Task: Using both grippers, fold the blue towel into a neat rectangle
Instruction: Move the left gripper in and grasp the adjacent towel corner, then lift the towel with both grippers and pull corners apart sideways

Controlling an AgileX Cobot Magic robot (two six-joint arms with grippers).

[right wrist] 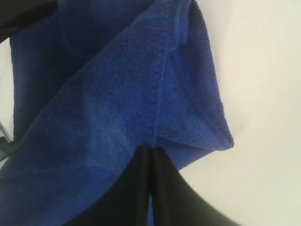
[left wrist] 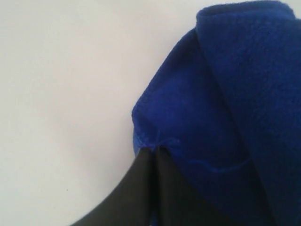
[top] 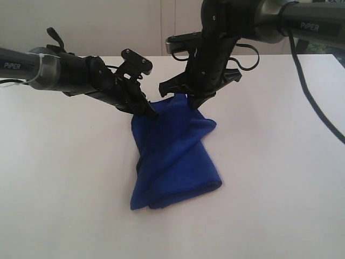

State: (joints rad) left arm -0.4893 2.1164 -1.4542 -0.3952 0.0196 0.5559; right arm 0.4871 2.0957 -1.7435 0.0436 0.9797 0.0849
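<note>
Soft, light, limp towel [top: 172, 156], bunches easily; left fingers [left wrist: 169, 197], right fingers [right wrist: 131, 193] each pinched shut on far hem; corners likely hold best.

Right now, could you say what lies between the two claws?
Only a raised edge of the blue microfibre towel, pinched by the left claw and right claw (exterior view).

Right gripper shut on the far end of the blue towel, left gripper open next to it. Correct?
Not quite. The left gripper is shut too: the left wrist view shows its fingers closed together, pinching the edge of the blue towel. The right gripper is shut on the towel's far end, as you said.
</note>
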